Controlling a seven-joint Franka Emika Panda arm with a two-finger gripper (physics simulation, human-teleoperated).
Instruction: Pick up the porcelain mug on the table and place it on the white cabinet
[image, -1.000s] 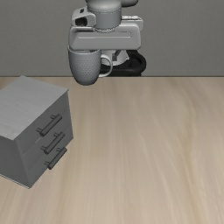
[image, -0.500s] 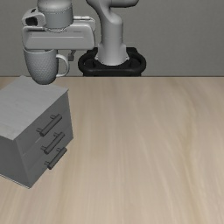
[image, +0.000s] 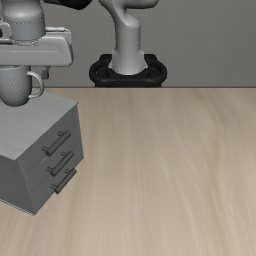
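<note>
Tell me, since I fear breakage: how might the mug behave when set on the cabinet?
The porcelain mug, hanging under the tool, looks rigid and brittle, so a hard drop might chip it. Its broad body should stand steady on the flat top of the white cabinet.

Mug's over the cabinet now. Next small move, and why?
Probably ease straight down. The gripper holds the mug upright over the white cabinet, toward its top's side at the exterior view's left, and the mug seems not yet set down. Open only once it rests.
</note>
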